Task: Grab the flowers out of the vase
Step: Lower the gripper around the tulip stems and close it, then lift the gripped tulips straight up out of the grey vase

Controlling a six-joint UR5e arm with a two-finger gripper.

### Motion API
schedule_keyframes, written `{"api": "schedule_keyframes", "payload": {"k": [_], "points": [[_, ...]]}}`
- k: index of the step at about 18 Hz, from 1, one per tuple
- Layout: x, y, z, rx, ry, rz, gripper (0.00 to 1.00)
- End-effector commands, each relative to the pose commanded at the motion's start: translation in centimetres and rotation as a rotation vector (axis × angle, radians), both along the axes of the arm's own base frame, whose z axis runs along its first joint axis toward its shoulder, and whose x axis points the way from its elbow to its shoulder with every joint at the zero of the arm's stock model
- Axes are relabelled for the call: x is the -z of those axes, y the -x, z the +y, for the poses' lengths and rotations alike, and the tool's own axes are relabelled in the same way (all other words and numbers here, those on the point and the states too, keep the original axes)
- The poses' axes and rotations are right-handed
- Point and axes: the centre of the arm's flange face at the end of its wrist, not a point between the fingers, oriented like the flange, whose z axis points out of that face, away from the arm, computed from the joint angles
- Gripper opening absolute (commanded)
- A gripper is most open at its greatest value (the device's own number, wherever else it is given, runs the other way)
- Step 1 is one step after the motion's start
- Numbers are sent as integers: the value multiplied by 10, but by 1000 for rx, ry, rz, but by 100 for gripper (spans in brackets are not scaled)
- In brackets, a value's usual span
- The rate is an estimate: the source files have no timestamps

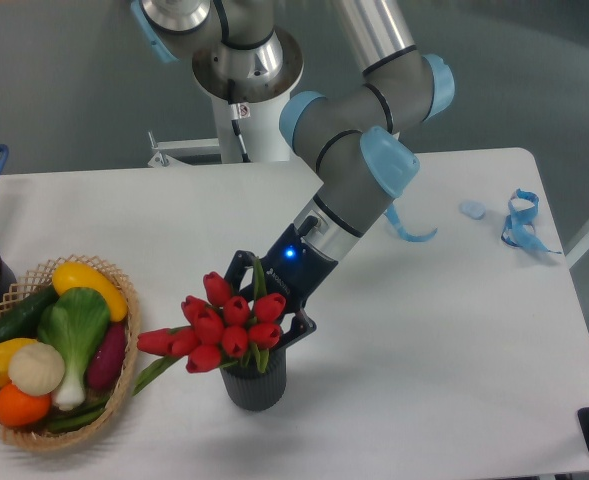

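The flowers [226, 325] stood in the vase [254, 378] near the surface's front edge, stems roughly upright. The pincer [266, 312] reached in from behind, fingers straddling the bunch; whether they gripped the stems, I cannot tell

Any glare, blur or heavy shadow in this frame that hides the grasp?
Fixed camera: even, soft light, sharp focus, no motion blur; faint shadow under the vase; mild shine on the arm's silver tube. The flowers themselves, not lighting, cover the gripper, so its fingers are mostly hidden.
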Motion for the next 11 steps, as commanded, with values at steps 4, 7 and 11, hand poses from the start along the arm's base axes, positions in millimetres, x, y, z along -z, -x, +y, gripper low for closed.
{"api": "schedule_keyframes", "payload": {"k": [4,7,11], "points": [[-4,1,-2,-8,-18,-25,48],[-29,-5,-6,-40,-22,-38,48],[-60,-8,-7,-75,-43,-65,48]]}}
